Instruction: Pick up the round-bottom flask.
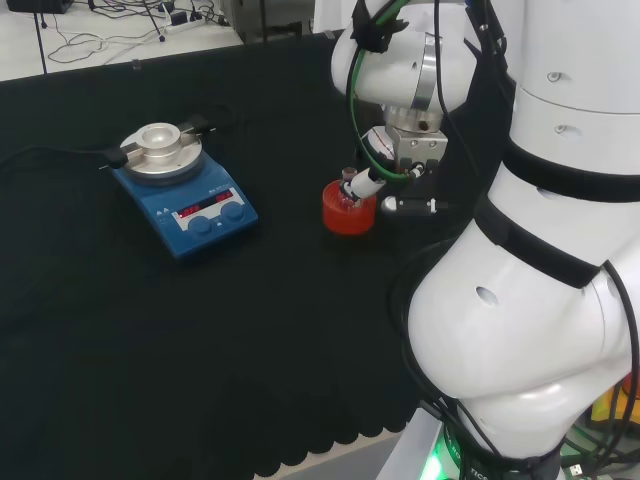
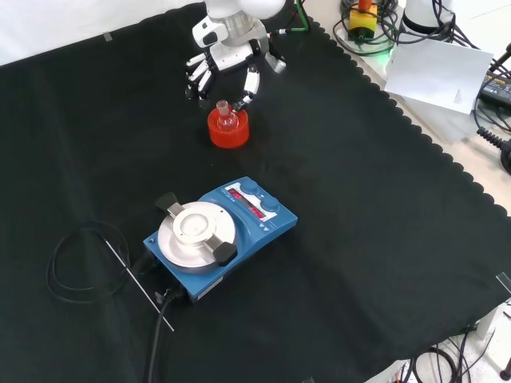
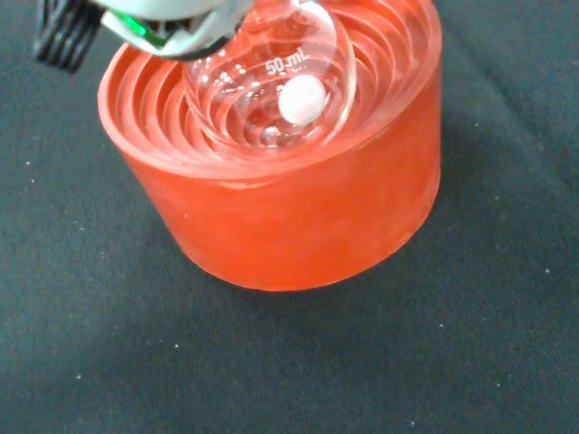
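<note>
Upper middle of the front view: the hand (image 2: pixel 226 57) hangs right over the round-bottom flask (image 2: pixel 226 116), fingers (image 2: pixel 196 77) spread around its neck, contact unclear. The flask sits upright in its red ribbed stand (image 2: pixel 228 132) on the tabletop (image 2: pixel 383 239). Blue stirrer plate (image 2: pixel 219 236) sits lower down.

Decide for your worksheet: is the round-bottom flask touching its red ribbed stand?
Touching. The wrist view shows the round-bottom flask seated in the hollow of the red ribbed stand, its glass bulb resting against the ribs.
</note>
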